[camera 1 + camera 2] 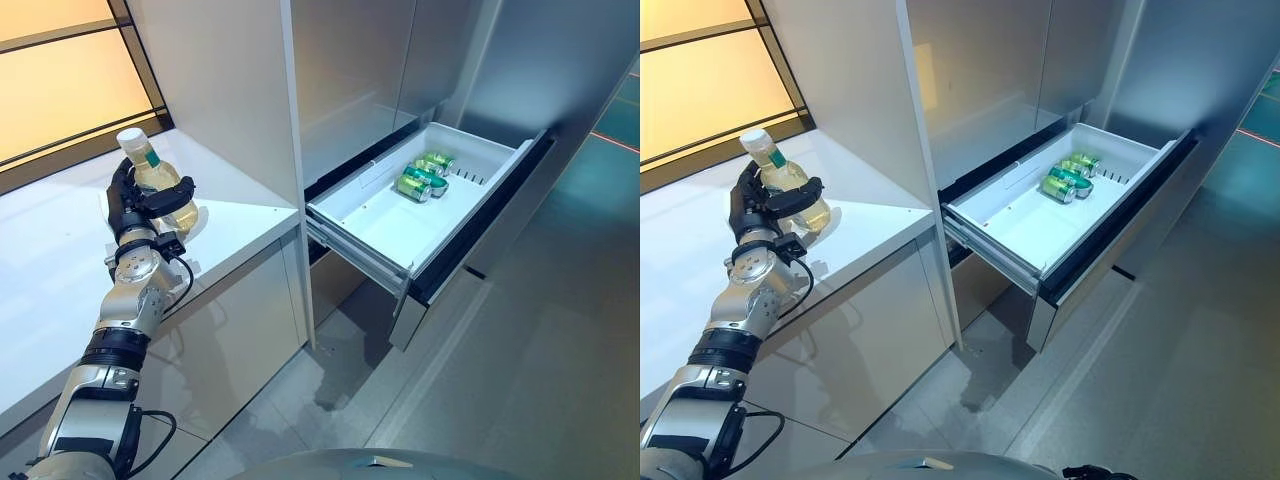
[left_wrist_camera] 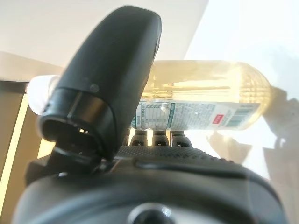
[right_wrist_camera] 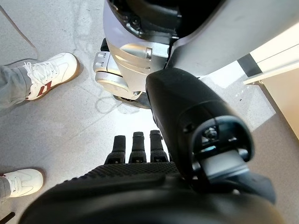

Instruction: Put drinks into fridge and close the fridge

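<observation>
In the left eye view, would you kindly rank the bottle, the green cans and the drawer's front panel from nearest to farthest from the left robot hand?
1. Bottle: between the left robot hand's open fingers, on the counter.
2. Drawer front panel: right of the hand, at the open drawer's outer end.
3. Green cans: at the drawer's far end; too close to call against the panel.

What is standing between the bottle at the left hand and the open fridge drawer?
In the left eye view, a tall grey cabinet panel rises between the bottle, within the open left hand, and the drawer.

White counter (image 1: 60, 270) by a window (image 1: 60, 80); a person's white shoes (image 3: 49, 72) on grey floor (image 1: 540, 380).
</observation>
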